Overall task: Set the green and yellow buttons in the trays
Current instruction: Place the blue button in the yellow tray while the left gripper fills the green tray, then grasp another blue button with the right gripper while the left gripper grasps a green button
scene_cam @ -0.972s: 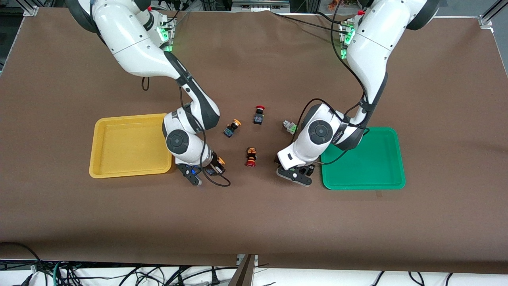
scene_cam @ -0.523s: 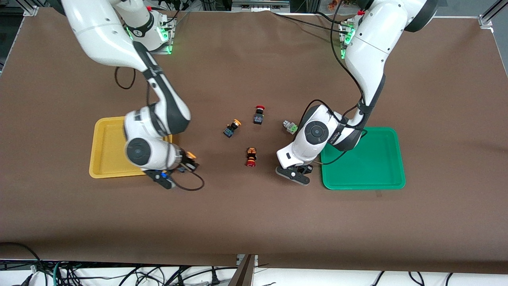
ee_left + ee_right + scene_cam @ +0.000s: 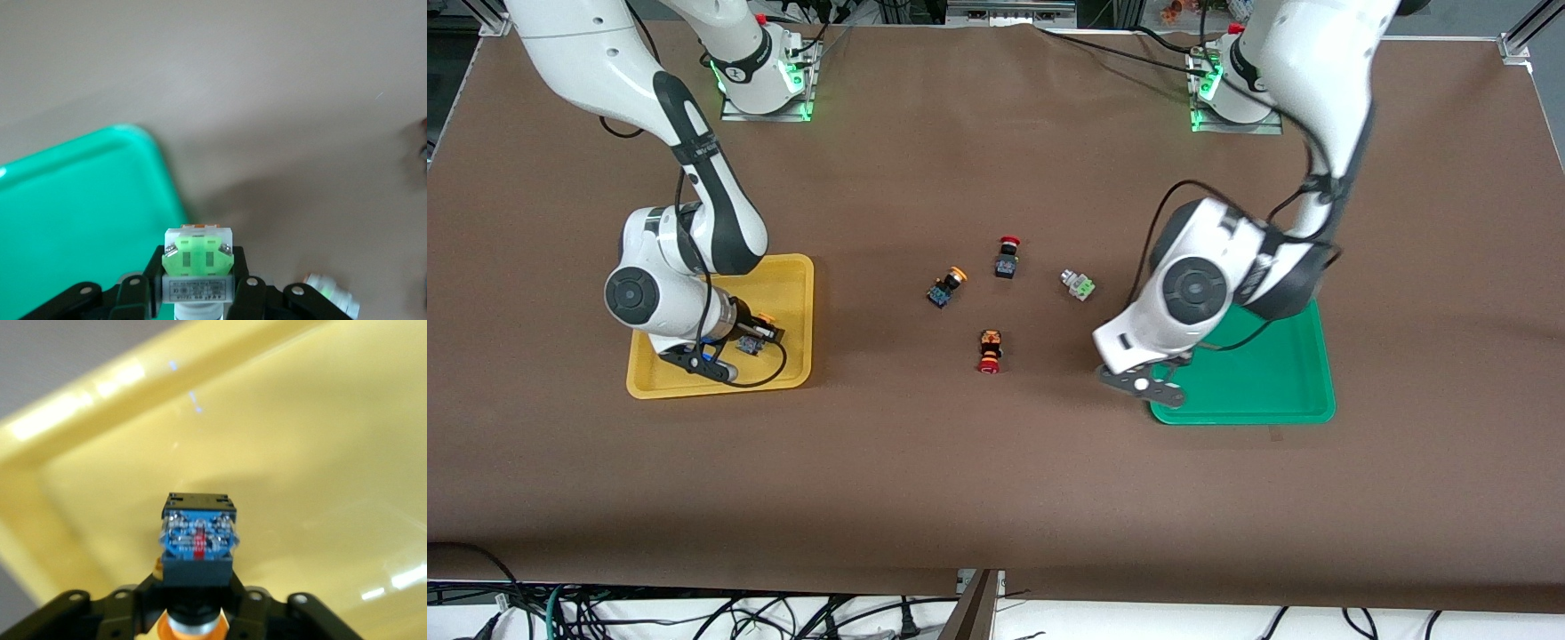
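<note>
My right gripper (image 3: 740, 345) is shut on a black-and-blue button with a yellow-orange cap (image 3: 198, 537) and holds it low over the yellow tray (image 3: 783, 276), which fills the right wrist view (image 3: 313, 453). My left gripper (image 3: 1149, 388) is shut on a grey-white button with a light-green face (image 3: 198, 257), held over the table at the corner of the green tray (image 3: 1280, 391), which also shows in the left wrist view (image 3: 80, 200). A second yellow-capped button (image 3: 946, 289) and a second green button (image 3: 1077, 284) lie on the table between the trays.
A red-capped black switch (image 3: 1007, 257) lies between the two loose buttons. A red-capped switch with an orange body (image 3: 989, 350) lies nearer the front camera. The loose green button also shows in the left wrist view (image 3: 331, 297).
My right arm has swung from the middle of the table to over the yellow tray, carrying the yellow-capped button. My left arm has risen and moved toward the green tray with the green button.
</note>
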Robot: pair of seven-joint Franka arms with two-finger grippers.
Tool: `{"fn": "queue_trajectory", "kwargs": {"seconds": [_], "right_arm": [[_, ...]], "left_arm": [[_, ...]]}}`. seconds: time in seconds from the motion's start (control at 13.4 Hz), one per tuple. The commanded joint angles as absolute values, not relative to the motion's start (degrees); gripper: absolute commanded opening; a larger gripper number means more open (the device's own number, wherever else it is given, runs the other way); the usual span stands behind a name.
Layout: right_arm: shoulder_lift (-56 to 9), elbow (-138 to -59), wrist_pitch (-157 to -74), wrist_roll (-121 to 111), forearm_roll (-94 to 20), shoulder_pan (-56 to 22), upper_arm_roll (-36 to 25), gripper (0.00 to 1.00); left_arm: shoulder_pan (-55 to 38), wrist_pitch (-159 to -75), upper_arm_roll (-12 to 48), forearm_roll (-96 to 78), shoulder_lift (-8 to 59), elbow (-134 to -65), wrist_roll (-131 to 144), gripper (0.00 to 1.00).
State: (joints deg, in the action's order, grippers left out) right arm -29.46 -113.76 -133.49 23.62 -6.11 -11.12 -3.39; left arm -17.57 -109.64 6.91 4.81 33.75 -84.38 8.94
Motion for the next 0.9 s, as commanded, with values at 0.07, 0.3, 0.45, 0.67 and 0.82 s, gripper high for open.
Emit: {"fn": "queue_trajectory", "kwargs": {"seconds": [0.07, 0.3, 0.45, 0.67, 0.82], "right_arm": [[-25.93, -110.52, -125.57, 25.2, -9.73, -11.33, -2.2, 0.98], [-28.29, -99.51, -115.85, 38.97, -14.14, -17.64, -2.11, 0.98], [-29.7, -98.79, -117.59, 48.56, -19.83, -23.7, -2.2, 0.98], [-31.9, -98.88, -125.04, 60.34, -23.91, -32.93, -2.2, 0.98], [-33.83, -99.14, -128.31, 63.71, -23.91, -36.37, -2.2, 0.98]], "left_arm": [[-11.27, -107.22, 7.12, 11.32, 32.95, -91.21, 8.18, 0.07], [-8.19, -119.21, 7.21, 13.89, 34.1, -99.37, 6.94, 0.1], [-7.56, -122.96, 7.21, 13.8, 33.75, -101.16, 6.94, 0.83], [-7.82, -116.48, 8.52, 11.79, 29.55, -100.37, 7.56, 1.0], [-7.73, -111.82, 9.84, 3.39, 25.86, -100.37, 8.34, 1.0]]}}
